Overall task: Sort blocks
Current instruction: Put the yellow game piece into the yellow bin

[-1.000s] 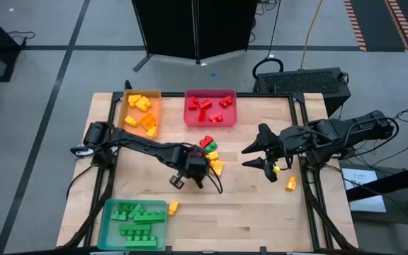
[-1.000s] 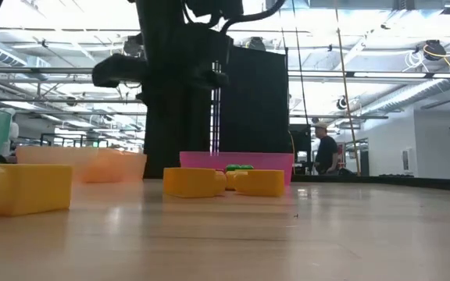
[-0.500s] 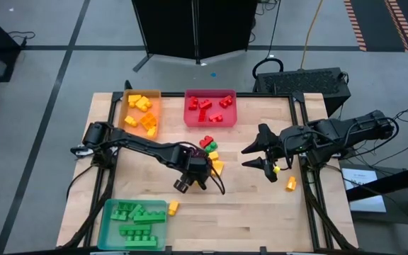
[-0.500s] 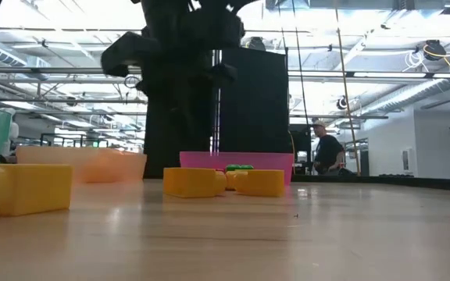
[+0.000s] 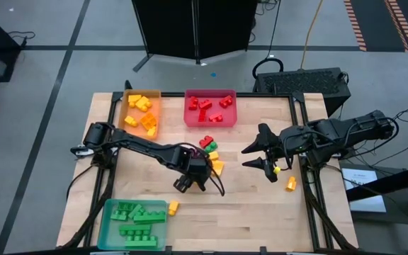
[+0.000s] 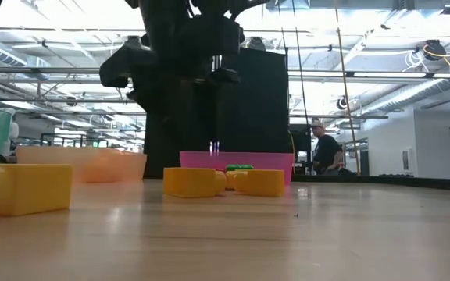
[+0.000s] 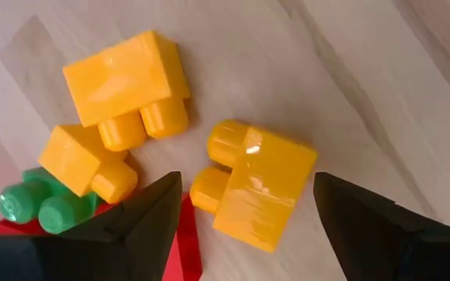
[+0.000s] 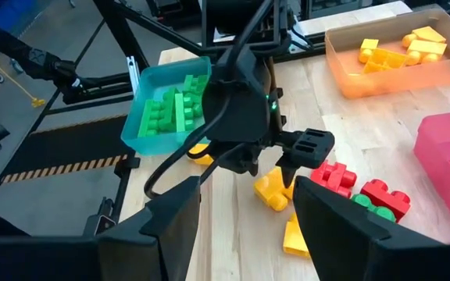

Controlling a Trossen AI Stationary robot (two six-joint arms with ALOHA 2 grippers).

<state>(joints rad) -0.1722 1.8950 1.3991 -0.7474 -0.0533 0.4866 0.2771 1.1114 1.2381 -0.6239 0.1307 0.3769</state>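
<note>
Straddling yellow block (image 7: 256, 184), left tool (image 7: 244, 226) fingers apart; red block (image 7: 187, 250) half hidden.

grey floor (image 5: 41, 78), bright ceiling lights (image 6: 381, 31)

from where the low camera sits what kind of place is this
Likely a big open lab or industrial workshop: high ceiling with exposed metal trusses, a person at a distant workstation, and a pale wooden worktable on a grey floor marked with black tape lines.
</note>
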